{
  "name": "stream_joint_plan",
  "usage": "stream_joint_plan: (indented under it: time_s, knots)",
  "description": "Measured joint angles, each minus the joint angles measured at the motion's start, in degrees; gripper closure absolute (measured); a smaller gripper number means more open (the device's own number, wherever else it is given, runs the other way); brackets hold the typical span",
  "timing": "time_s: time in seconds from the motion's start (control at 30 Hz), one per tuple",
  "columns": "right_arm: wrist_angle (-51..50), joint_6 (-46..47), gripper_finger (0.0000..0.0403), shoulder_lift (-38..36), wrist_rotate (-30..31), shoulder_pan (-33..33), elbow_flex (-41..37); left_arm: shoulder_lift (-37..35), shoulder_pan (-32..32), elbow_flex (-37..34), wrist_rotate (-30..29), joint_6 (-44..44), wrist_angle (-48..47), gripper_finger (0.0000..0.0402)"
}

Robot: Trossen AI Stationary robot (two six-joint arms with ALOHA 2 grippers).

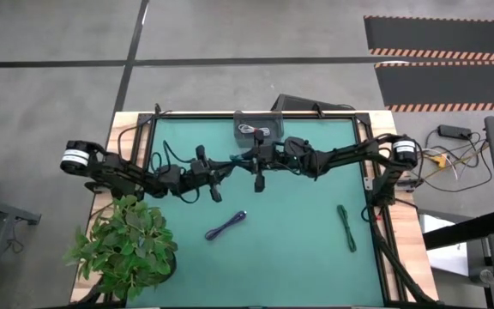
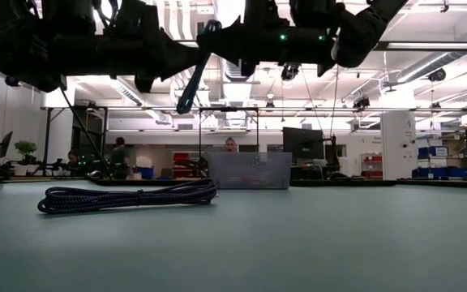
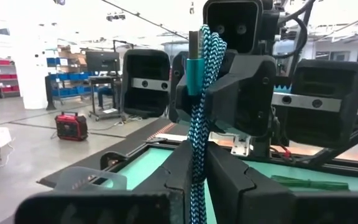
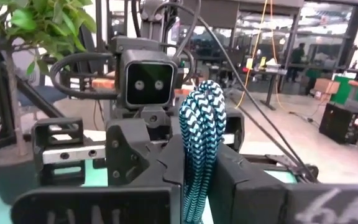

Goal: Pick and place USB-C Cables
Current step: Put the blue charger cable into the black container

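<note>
1. Purple cable (image 2: 128, 195) lies coiled on the green counter (image 2: 298, 243), nearest the low camera.
2. Left tool (image 3: 197, 163) is clamped on the blue cable (image 3: 199, 112) (held upright above the counter's middle).
3. Right tool (image 4: 199, 163) is closed on that same cable.
4. Dark green cable (image 1: 346, 227) lies at the right.

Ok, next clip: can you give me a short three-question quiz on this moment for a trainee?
1. Which cable is held in mid-air? A purple, B blue, C dark green.
2. True or false: the purple cable lies inside the grey tray.
3. Fill in: the dark green cable lies on the mat on the ___ arm's side.
Key: 1 B, the blue cable, pinched by both the left pincer and the right pincer. 2 false, it lies on the mat. 3 right.
</note>
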Motion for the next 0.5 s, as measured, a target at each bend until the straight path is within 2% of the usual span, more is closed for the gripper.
stream_joint_plan:
  time_s: [0.07,0.2,0.3,0.4,0.5]
  knots:
    - [-2.4,-0.7,0.0378,-1.0,0.0,0.1,0.0,0.0,0.0,-0.2,0.8,0.0,0.2,0.0361]
    - [-10.7,-3.2,0.0378,-4.2,0.0,0.2,-0.2,-0.1,0.0,-0.5,1.9,0.0,-0.8,0.0309]
    - [-21.0,-4.5,0.0379,-8.7,0.4,0.2,-0.2,-0.1,0.0,-1.2,1.9,-0.1,-2.6,0.0265]
    - [-41.7,-3.6,0.0379,-14.8,0.8,0.2,1.5,-0.1,0.0,-2.1,1.9,-0.3,-2.6,0.0233]
    - [-60.7,1.8,0.0379,-19.7,3.4,0.9,3.1,-0.1,0.0,-2.4,1.9,-1.6,-2.7,0.0217]
